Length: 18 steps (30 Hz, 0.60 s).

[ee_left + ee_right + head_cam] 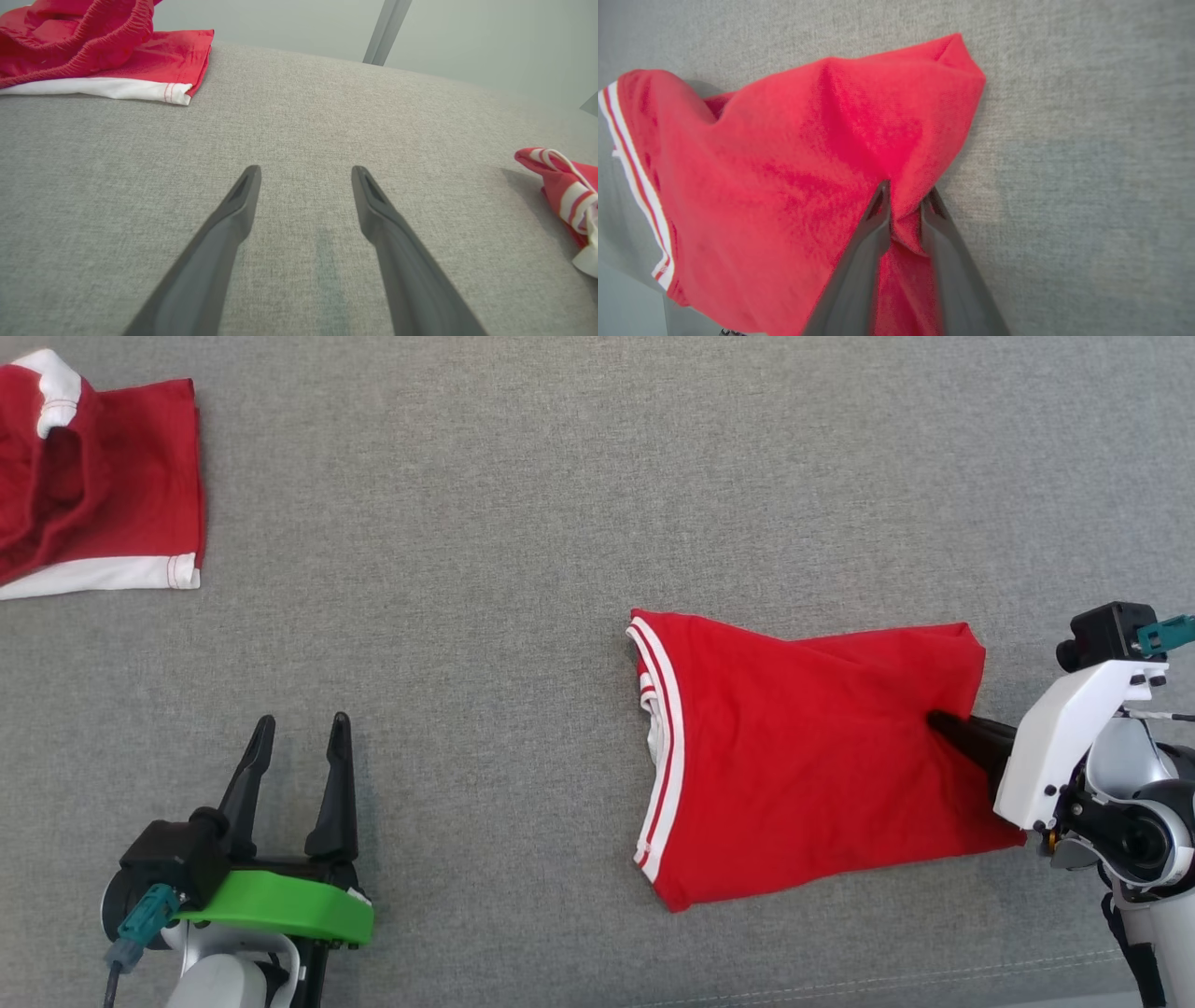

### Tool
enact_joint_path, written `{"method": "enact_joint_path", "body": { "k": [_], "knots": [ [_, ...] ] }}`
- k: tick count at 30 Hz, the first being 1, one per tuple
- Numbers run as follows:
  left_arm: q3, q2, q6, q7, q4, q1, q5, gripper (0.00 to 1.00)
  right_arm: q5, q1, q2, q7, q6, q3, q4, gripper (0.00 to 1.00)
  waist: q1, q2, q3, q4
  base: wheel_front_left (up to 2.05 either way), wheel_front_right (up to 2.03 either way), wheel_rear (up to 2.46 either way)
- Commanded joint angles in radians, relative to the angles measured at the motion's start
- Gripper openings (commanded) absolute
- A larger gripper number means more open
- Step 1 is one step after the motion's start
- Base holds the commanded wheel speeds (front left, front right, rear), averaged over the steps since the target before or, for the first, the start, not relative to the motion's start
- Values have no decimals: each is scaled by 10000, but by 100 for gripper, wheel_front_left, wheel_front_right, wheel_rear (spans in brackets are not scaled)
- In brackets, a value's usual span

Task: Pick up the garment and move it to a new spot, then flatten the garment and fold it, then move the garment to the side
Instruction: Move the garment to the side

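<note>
Locates the bright red cloth garment with white-striped trim [803, 756] right of centre on the grey woven fabric surface [560, 504], folded into a rough rectangle, striped edge turned to the left, plain edge to the right. Notes a shallow crease across its upper part and a slight rise in the cloth toward the right edge.

Finds the right gripper [938, 721] at that right edge, its two dark fingers reaching in from the right below a white wrist housing [1064, 737]. Confirms from the right wrist view a clenched hold: fingers [868, 242] drawn close together, a fold of the red cloth pinched between them, fabric bunched and raised around the tips. Cannot tell the extent of any lift off the surface.

Finds the left gripper [303, 723] at lower left, well apart from the garment, ahead of a green wrist housing [280, 905], fingers pointing up the head view. Records it as released: fingers spread, bare grey surface between them, holding nothing. Sees, in the left wrist view, the striped corner of the garment at the far right, apart from both fingers.

Notes a second, darker red garment with a white hem and gathered waistband [103, 485] at the upper left corner of the surface, rumpled, well apart from both grippers. Notes a pale grey upright post [387, 28] beyond the far edge of the surface.
</note>
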Motion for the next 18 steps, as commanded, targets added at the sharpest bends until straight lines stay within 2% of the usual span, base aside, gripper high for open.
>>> {"method": "enact_joint_path", "body": {
  "k": [1, 8, 16, 18],
  "knots": [
    [87, -32, -54, -29, 6, -23, 76, 100, 167, -43, -65, -108, 5, 80, 77, 0, 0, 0, -41, -40, 0, 0, 0],
    [236, 190, -19, -29, -232, 239, 213, 100, 652, 51, -208, -602, 3, 204, 216, 0, 0, 0, -260, -695, 0, 0, 0],
    [258, 568, 140, 251, -761, 360, 366, 100, 901, 115, -150, -1287, 3, 425, 723, 0, 0, 0, -419, -2379, 0, 0, 0],
    [241, 622, 145, 318, -844, 373, 370, 100, 931, 127, -161, -1409, 3, 375, 813, 0, 0, 0, -417, -2593, 0, 0, 0]
  ]
}}
